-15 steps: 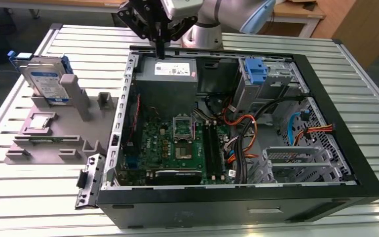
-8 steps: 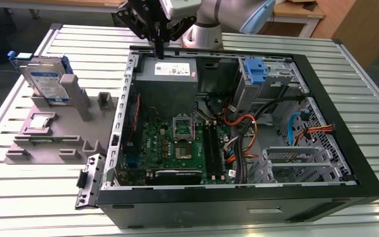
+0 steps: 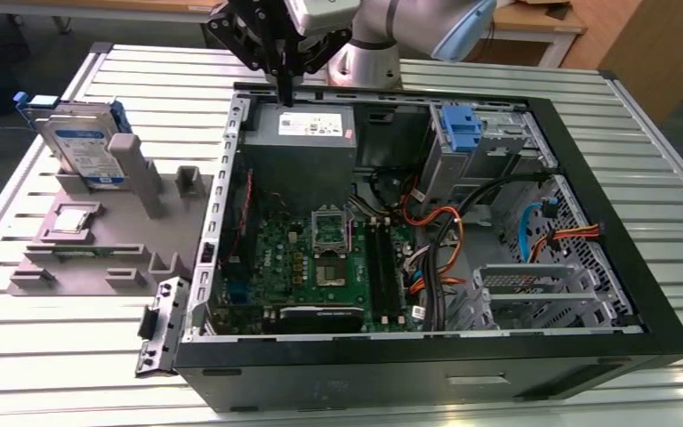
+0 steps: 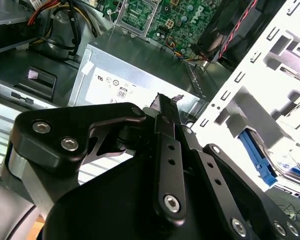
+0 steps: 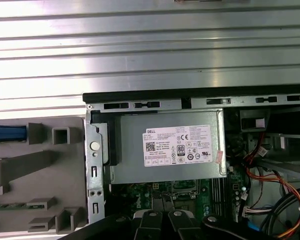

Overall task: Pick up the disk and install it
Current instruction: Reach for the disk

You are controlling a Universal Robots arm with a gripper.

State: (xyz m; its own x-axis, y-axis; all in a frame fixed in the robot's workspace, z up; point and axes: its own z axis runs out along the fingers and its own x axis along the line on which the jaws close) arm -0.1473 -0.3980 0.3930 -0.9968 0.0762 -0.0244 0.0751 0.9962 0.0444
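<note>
Silver hard drive with blue rails (image 3: 86,147) stands in grey holder (image 3: 81,260).
Black jaws, pressed together and empty, hover above grey metal power supply (image 3: 306,133).

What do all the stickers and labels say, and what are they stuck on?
White label on the power supply: rows of print and little marks, too tiny to read.
Blue-and-white label on the disk, which stands in the grey holder: too tiny to read.

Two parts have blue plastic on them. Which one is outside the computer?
The disk, upright on the grey stand beside the case; the other blue piece is a latch inside it.
</note>
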